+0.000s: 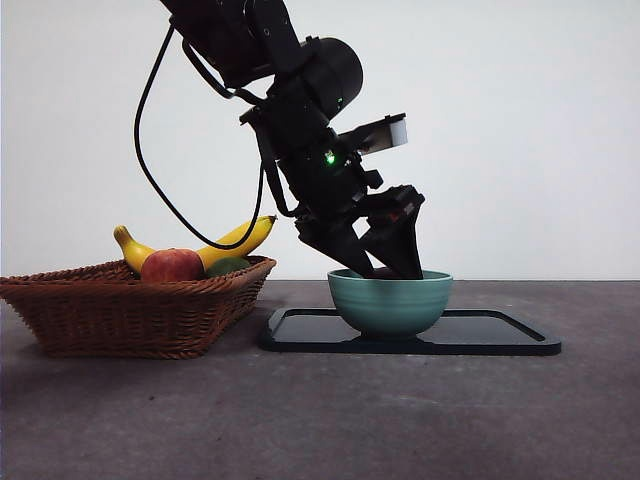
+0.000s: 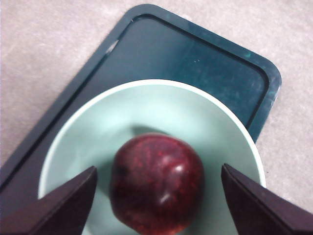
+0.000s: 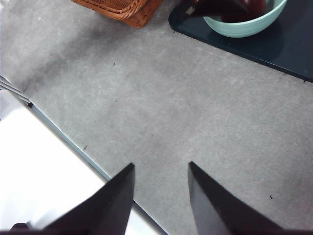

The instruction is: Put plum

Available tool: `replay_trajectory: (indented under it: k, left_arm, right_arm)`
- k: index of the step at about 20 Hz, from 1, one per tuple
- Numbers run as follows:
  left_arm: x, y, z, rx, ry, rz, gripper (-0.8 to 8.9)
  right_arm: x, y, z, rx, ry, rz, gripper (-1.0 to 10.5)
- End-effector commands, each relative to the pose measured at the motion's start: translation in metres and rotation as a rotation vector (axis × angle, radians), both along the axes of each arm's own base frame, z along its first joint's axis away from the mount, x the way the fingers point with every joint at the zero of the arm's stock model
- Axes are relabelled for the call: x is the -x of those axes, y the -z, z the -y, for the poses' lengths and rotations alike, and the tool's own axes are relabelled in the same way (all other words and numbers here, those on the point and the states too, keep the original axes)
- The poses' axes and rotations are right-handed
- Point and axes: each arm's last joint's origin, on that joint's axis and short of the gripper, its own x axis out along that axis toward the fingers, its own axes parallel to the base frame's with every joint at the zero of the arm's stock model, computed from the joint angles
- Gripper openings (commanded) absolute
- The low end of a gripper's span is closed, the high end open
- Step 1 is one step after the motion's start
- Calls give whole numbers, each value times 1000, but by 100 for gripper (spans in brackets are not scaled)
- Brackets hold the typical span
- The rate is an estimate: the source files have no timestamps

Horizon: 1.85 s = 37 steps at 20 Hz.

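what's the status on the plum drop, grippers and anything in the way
Left gripper open, jaws either side of the glossy maroon plum in the pale green bowl. Right gripper open, waiting over bare table. No obstruction seen.

Front view: bowl [image 1: 390, 300] rim hides plum; left wrist view's edge crops plum [image 2: 156, 183] underside.

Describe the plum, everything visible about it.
The plum is a round, glossy, dark maroon fruit with faint red mottling and small highlights on its skin. It looks whole and unbruised. It rests on the inner floor of the pale green bowl, which stands on the dark tray. The left gripper is open, a jaw on each side, neither touching it.
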Motion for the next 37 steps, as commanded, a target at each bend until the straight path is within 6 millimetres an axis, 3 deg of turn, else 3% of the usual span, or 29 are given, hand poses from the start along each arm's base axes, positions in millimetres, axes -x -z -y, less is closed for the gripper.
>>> replay_trajectory:
  k: [1,7,11,16,21,27,32,37]
  left_arm:
    - [-2,8,10,-5,20,1,403]
    - [-2,13,12,-9,23,-3,398]
    - [-2,12,13,0,26,7,207]
    - [-5,0,16,18,10,7,208]
    - [-12,-49,19,60,-25,12,208]
    - [-21,-135,0,182,-131,34,209]
    - [-4,-203,-59,288,-190,59,209]
    - [21,-239,-121,285,-212,7,216]
  right_arm:
    - [-1,-1,-1,-3,-11,5,175]
    - [-1,-1,-1,-2,-11,6,175]
    - [-1,-1,-1,-2,-11,6,175]
    - [-1,-1,-1,0,-9,7,175]
    - [-1,-2,-1,-2,-9,13,175]
    - [-1,-2,-1,-2,-9,14,175]
    - [-2,-2,-1,-5,-9,22,175]
    - [-3,-3,-2,-10,-8,35,175]
